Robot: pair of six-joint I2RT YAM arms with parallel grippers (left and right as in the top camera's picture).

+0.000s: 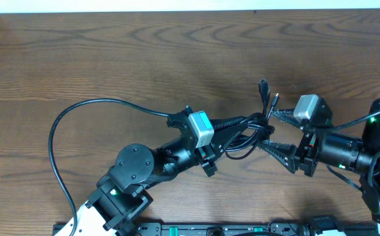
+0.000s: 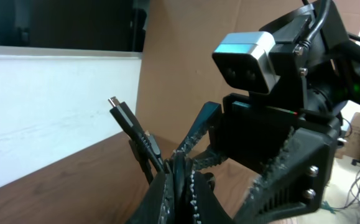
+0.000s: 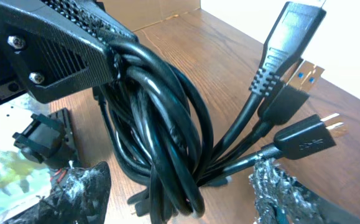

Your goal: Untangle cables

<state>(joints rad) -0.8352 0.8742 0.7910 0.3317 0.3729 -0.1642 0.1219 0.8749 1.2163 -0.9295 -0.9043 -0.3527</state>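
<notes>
Overhead: left claw (image 1: 250,126) clamped tight on the bunched cables (image 3: 167,124) at mid-counter (image 1: 176,52) — its arm reaches in high from the near left. We see the right claw (image 1: 273,133) spread fairly wide, toothed fingers straddling the same bundle from the right; contact we cannot confirm. Plugs fan out beyond it — one cable loops away left.

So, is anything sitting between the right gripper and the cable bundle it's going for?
Nothing visible does. The right gripper, jaws open, flanks the cable bundle near its plugs. The left gripper is shut on the same bundle from the opposite side, not across that approach.
</notes>
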